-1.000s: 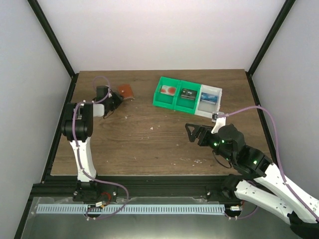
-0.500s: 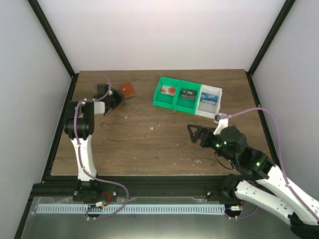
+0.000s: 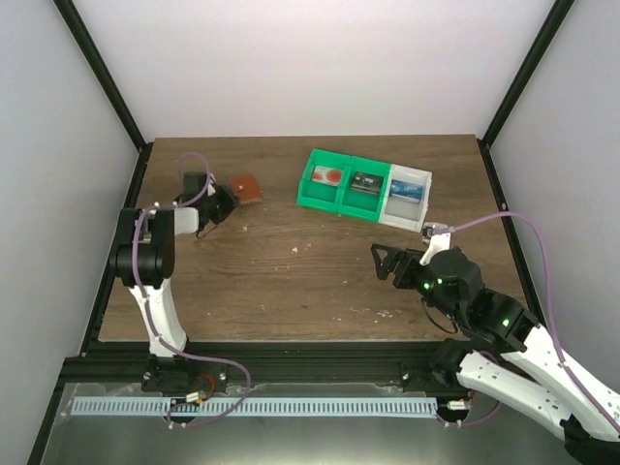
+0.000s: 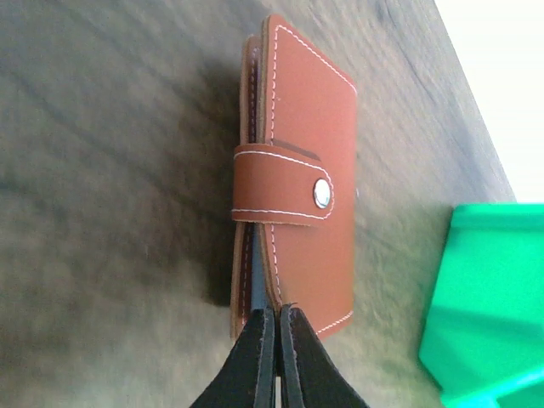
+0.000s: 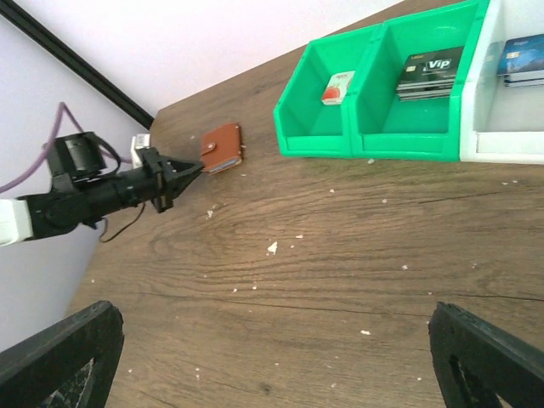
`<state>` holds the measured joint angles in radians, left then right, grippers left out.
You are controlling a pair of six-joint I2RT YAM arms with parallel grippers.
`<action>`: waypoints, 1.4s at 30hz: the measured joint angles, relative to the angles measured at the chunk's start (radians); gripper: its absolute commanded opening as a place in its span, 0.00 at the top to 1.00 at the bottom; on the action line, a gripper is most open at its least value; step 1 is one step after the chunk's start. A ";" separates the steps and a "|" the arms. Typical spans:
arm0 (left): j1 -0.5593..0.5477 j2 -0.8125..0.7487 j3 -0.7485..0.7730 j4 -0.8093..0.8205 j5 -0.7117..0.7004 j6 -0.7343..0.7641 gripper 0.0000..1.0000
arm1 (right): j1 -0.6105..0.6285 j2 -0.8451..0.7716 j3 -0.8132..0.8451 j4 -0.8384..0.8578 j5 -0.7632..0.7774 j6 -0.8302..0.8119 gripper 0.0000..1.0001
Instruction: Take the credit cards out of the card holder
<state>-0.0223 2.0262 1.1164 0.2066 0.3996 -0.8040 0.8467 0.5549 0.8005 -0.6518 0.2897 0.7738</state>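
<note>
Saw the left gripper pinched shut against the small reddish-brown leather card holder; right gripper hung open, well apart. Reckoned its strap needed unsnapping first.

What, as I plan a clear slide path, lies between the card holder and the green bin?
Only bare wooden table: the right wrist view shows nothing between card holder and green bin.

Top camera looks down over everything; both wrist cameras share the card holder, left closest.
</note>
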 measured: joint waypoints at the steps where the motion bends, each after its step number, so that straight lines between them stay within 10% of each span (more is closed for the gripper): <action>1: -0.003 -0.022 -0.023 -0.002 0.003 0.000 1.00 | 0.000 0.000 0.000 -0.007 0.004 -0.004 0.00; 27: -0.548 -0.581 -0.663 0.066 0.096 -0.086 1.00 | 0.000 0.103 -0.053 0.029 -0.054 0.009 0.02; 35: -0.715 -0.609 -0.699 0.115 0.105 -0.174 1.00 | 0.000 0.220 -0.167 0.165 -0.182 0.039 0.24; 42: -0.775 -0.634 -0.699 0.103 0.124 -0.208 0.67 | 0.001 0.334 -0.282 0.303 -0.282 0.093 0.48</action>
<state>-0.7975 1.3922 0.4171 0.3092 0.5240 -1.0115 0.8474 0.8890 0.5182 -0.3492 0.0074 0.8669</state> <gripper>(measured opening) 0.213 0.597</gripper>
